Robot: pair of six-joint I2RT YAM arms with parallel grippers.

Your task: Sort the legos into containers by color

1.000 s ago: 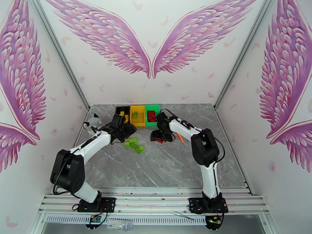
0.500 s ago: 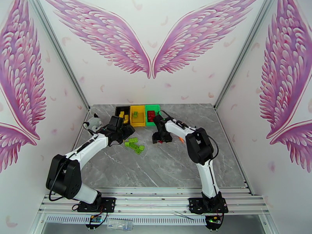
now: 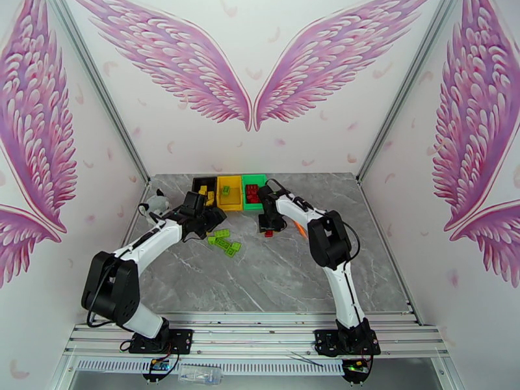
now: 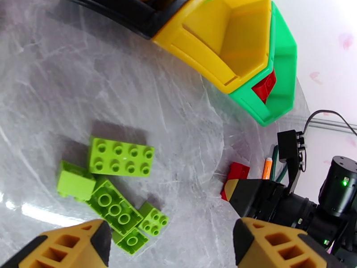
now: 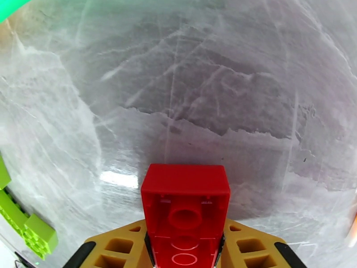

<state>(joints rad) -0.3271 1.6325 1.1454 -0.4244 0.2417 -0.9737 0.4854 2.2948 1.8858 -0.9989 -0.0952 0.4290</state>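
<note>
Right gripper (image 5: 185, 240) pinches a red lego brick (image 5: 185, 197); the green bin (image 3: 254, 177) sits close at its eleven o'clock, seen from overhead. Left gripper (image 4: 172, 246) gapes wide, empty.

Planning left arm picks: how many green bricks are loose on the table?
5, clustered on the table: eight-stud brick; plain brick left of it; long upturned brick just nearer; four-stud brick right of that; partly covered brick nearest the camera. Others may hide underneath.
</note>
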